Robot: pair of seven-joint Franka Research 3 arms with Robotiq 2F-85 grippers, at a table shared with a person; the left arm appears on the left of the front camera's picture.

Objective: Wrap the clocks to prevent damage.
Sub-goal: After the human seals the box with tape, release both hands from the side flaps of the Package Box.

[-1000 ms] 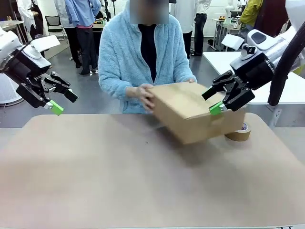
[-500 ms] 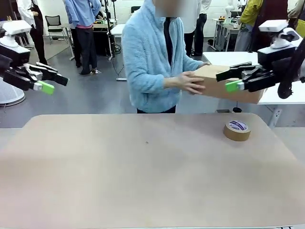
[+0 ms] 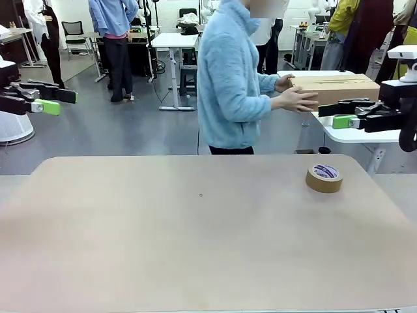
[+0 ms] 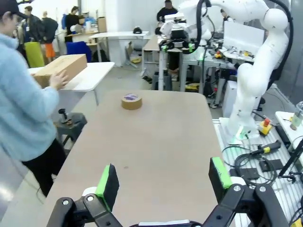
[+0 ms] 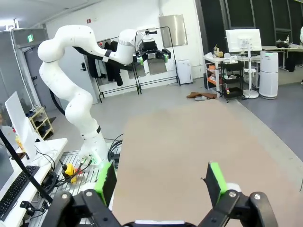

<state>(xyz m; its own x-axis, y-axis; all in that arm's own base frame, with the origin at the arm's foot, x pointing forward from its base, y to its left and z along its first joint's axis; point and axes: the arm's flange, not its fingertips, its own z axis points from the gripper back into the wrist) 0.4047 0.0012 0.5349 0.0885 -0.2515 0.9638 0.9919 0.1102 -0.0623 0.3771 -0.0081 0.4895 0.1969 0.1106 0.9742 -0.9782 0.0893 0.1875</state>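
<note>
light: bright, even, overhead | shadows: faint | focus: sharp | edges: bowed (wrist views, wide-angle)

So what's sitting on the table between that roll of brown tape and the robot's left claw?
Nothing: in the front view, bare tabletop runs from the tape roll toward the open left gripper.

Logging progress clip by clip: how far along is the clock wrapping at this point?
Nothing looks wrapped yet, and no bundle lies on the table, which carries a brown tape roll. In hand: the person's hand sets a cardboard box on a side table. The left gripper and right gripper hang open, empty. All wrapping remains.
</note>
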